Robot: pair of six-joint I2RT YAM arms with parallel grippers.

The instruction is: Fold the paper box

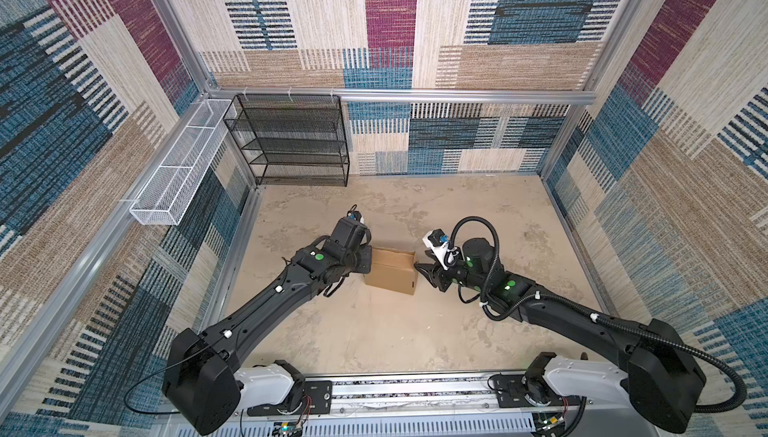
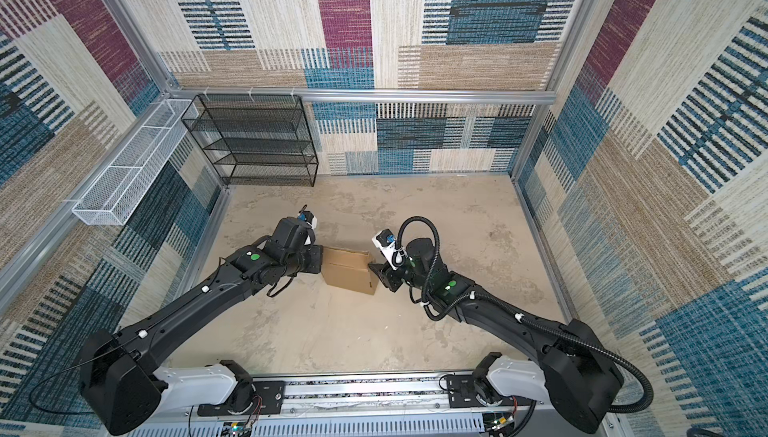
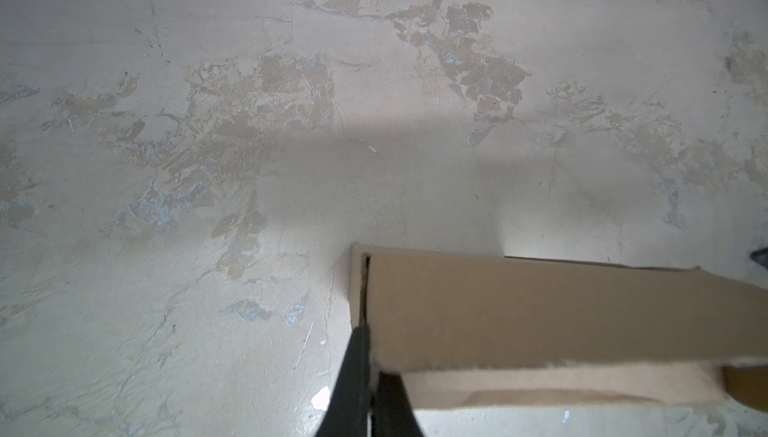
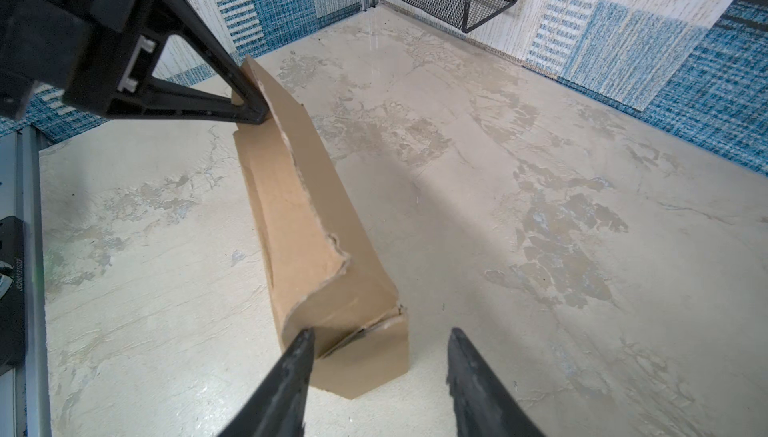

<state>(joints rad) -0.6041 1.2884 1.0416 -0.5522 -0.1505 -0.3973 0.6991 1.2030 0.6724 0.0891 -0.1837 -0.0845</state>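
The paper box (image 1: 390,272) (image 2: 348,270) is plain brown cardboard, partly folded up, and rests mid-table between both arms. In the right wrist view the paper box (image 4: 307,214) runs away from the camera with a ragged upright wall. My left gripper (image 1: 367,260) (image 3: 371,376) is shut, pinching the thin end wall of the paper box (image 3: 540,314) at its left end. My right gripper (image 1: 420,269) (image 4: 380,333) stands open at the box's right end. One of its fingertips (image 4: 305,337) touches the end flap, while the other hangs over bare table.
A black mesh shelf rack (image 1: 291,139) stands at the back left corner. A white mesh basket (image 1: 178,164) hangs on the left wall. Patterned walls close in three sides, and a metal rail (image 1: 415,389) carrying both arm bases runs along the front.
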